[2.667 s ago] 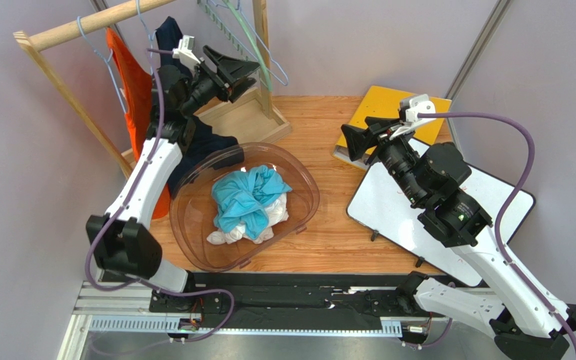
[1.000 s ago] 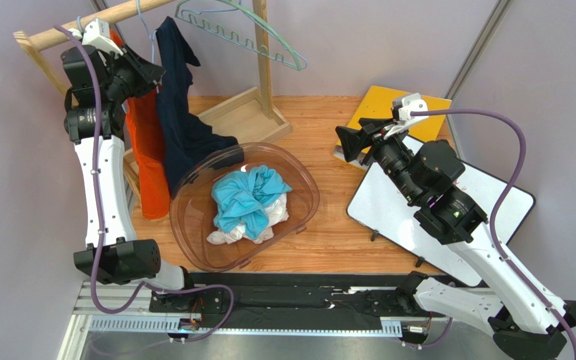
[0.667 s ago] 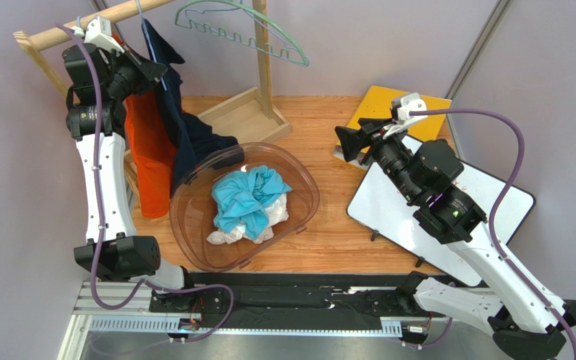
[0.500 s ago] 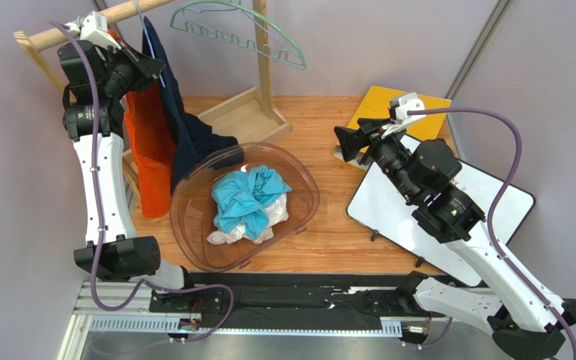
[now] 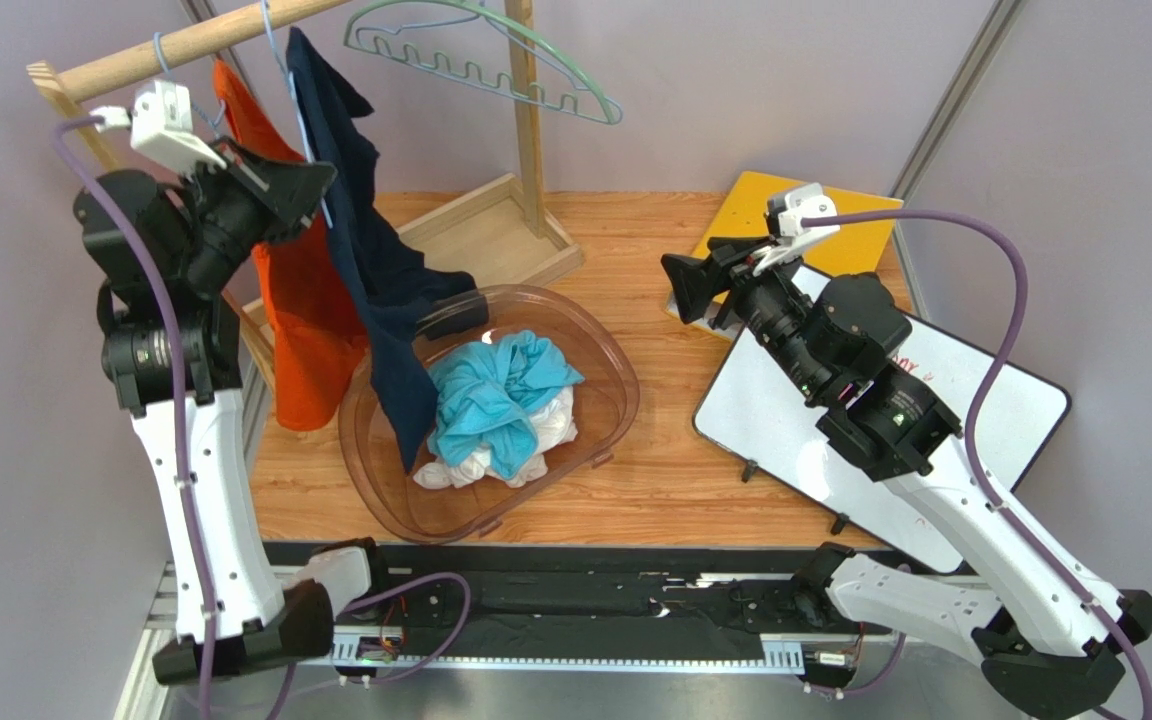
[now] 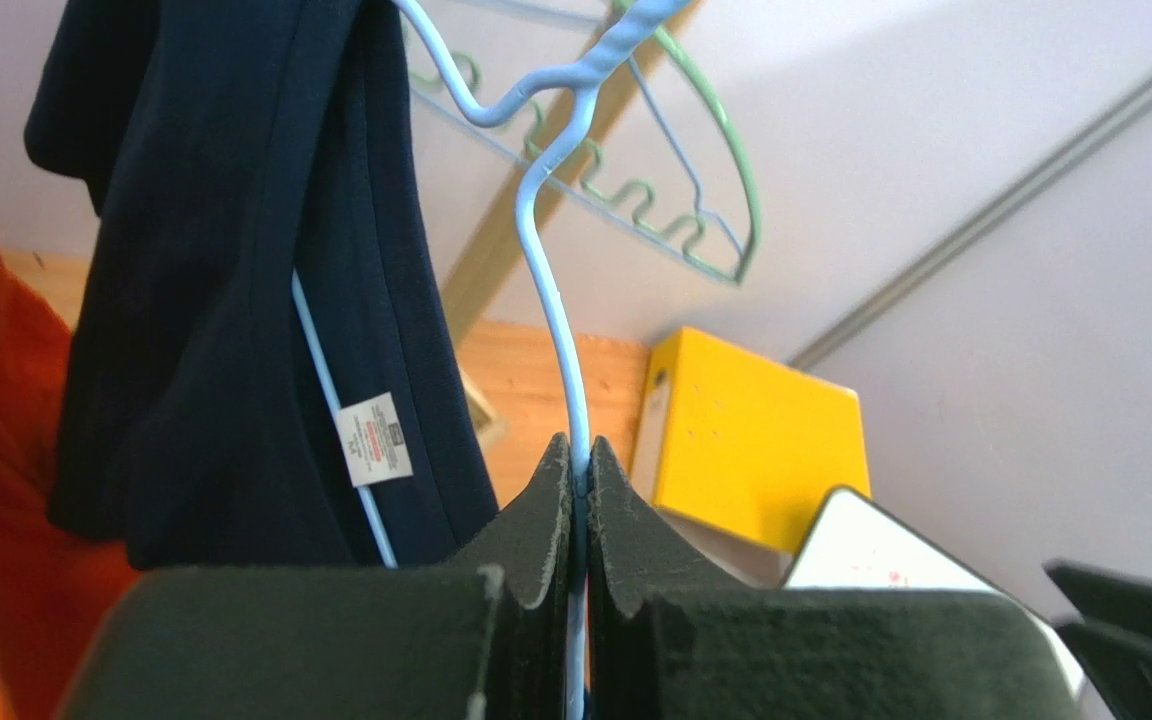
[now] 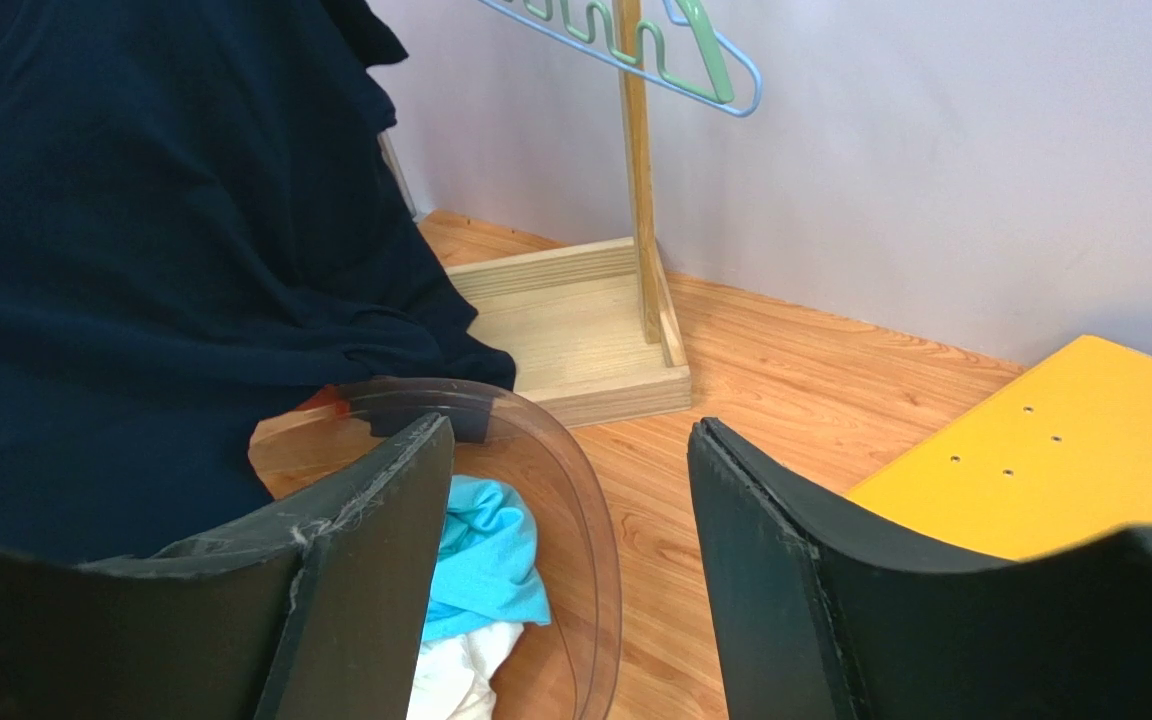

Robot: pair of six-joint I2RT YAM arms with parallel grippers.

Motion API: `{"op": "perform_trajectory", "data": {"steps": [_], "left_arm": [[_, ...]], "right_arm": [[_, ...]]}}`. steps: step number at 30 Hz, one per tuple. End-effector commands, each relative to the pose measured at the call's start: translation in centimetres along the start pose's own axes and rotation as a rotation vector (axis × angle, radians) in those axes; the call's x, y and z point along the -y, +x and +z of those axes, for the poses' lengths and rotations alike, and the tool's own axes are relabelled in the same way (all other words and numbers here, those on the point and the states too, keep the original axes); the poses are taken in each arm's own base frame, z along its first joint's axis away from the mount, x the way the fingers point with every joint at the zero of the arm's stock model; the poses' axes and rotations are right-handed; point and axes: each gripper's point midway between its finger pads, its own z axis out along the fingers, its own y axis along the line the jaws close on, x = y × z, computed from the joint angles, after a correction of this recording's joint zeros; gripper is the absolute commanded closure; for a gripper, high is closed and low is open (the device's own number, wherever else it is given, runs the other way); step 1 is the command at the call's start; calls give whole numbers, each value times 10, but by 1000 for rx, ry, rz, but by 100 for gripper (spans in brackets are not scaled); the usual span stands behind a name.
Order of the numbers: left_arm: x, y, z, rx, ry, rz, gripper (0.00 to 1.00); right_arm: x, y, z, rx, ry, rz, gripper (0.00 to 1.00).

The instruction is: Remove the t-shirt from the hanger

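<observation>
Left wrist: black fingers (image 6: 537, 518) pinch thin blue wire hanger (image 6: 551, 300).

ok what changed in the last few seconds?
Left claw moved left along the wooden rack and shut on the light blue hanger. Pulling back, it dragged the navy t-shirt so its hem now hangs over the clear bowl. Right claw open, barely shifted; cyan cloth unchanged.
</observation>
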Motion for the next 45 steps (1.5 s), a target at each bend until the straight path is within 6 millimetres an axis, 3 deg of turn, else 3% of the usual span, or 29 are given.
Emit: {"op": "perform_trajectory", "data": {"steps": [1,5,11,15,22,27,30,35,39,43,45], "left_arm": [[21,24,-27,-18,105,-7,100],[26,68,-35,-138,201,-65,100],[44,112,-39,-271,334,-117,100],[54,133,-40,-354,399,-163,100],[69,165,-48,-483,526,-217,100],[71,172,-50,-508,542,-229,100],[73,171,-51,-505,546,-229,100],[77,172,-54,-513,561,-228,100],[79,170,-56,-506,569,-227,100],[84,166,-60,-497,588,-221,100],[86,164,-62,-494,594,-222,100]], "right_arm": [[-7,-12,5,31,-26,12,36],[-14,-3,16,-9,-50,20,36],[-35,5,32,-70,-139,32,36],[-60,13,56,-118,-239,47,34],[-120,-6,93,-82,-470,99,27],[-159,-10,118,-54,-556,91,25],[-172,-11,131,-29,-564,86,25],[-180,-16,143,17,-559,92,28],[-182,-13,151,28,-545,96,32],[-182,3,160,1,-537,102,38],[-186,-3,161,34,-553,110,40]]}}
